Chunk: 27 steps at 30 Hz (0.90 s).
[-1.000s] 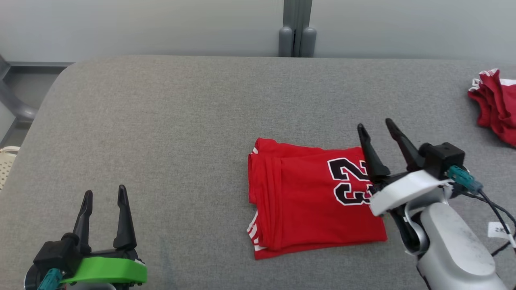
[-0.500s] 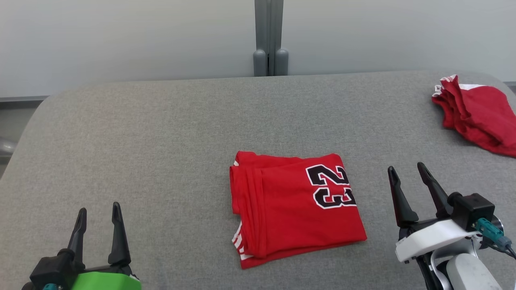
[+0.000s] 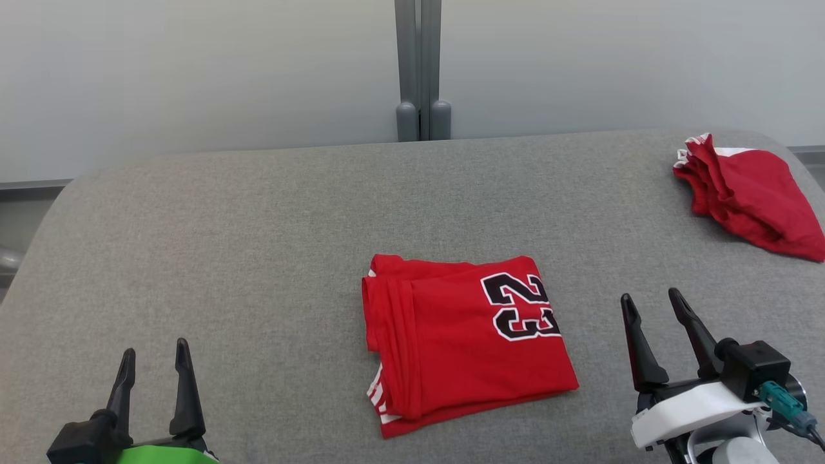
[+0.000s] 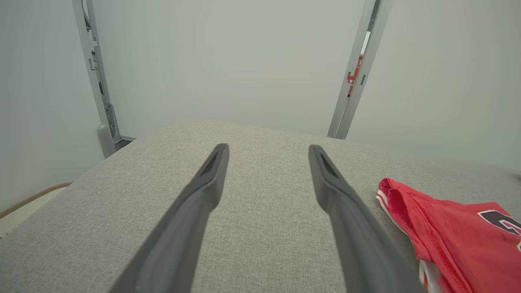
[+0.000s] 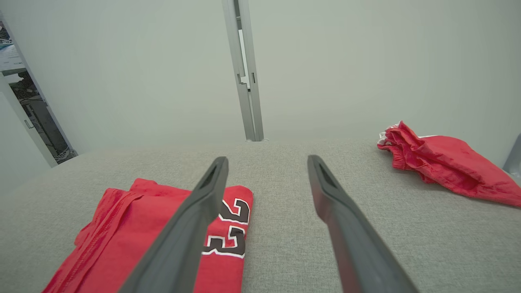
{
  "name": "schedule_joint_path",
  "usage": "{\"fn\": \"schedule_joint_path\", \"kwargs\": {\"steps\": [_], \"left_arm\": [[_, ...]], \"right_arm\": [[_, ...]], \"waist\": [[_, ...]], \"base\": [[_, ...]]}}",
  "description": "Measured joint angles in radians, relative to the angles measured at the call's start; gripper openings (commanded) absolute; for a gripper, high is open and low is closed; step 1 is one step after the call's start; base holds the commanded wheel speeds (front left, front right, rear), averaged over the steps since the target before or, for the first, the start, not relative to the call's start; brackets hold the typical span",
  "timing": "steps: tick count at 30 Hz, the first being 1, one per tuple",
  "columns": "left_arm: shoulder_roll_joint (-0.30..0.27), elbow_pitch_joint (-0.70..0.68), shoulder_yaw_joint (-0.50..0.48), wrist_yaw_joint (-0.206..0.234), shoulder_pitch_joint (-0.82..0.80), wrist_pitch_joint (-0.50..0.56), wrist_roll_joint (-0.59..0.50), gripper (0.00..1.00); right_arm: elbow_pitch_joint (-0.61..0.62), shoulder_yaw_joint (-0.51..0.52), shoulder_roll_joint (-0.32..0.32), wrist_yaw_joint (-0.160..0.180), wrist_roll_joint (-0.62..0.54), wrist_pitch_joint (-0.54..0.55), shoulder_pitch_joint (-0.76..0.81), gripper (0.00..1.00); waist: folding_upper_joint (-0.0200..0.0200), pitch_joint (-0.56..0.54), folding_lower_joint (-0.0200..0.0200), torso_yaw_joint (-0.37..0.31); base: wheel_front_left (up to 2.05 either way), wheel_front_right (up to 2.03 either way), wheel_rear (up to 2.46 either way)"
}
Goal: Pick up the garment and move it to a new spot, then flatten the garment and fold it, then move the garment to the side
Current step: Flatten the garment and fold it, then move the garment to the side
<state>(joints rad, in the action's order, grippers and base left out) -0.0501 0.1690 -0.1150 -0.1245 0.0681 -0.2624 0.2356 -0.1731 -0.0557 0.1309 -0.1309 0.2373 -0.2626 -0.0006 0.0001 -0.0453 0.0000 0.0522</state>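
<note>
The garment (image 3: 461, 341), a bright red jersey with a dark, white-outlined number 23, lies folded into a neat rectangle in the middle of the grey table (image 3: 258, 225). It also appears at the right edge of the left wrist view (image 4: 460, 236) and at the lower left of the right wrist view (image 5: 134, 236). My left gripper (image 3: 153, 353) is open at the lower left, well clear of the garment. My right gripper (image 3: 651, 300) is open at the lower right, just right of the garment, touching nothing.
A second red garment (image 3: 747, 193) lies crumpled at the table's far right corner, also in the right wrist view (image 5: 443, 167). A grey post (image 3: 422, 71) stands against the pale wall behind the table. The table's rounded left edge (image 3: 38, 225) drops to the floor.
My right gripper has drawn back from over the folded garment's right edge to the lower right. The head camera has tilted and turned, shifting the whole picture; the garment lies still.
</note>
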Motion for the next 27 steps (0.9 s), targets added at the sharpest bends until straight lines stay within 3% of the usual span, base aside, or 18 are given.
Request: {"fn": "schedule_joint_path", "kwargs": {"steps": [27], "left_arm": [[-0.017, 0.005, 0.024, 0.001, 0.004, 0.006, -0.018, 1.0]], "right_arm": [[0.051, 0.012, -0.035, 0.0, -0.033, 0.058, 0.033, 1.0]], "waist": [[0.0, -0.014, 0.0, 0.022]], "base": [[0.0, 0.0, 0.0]]}}
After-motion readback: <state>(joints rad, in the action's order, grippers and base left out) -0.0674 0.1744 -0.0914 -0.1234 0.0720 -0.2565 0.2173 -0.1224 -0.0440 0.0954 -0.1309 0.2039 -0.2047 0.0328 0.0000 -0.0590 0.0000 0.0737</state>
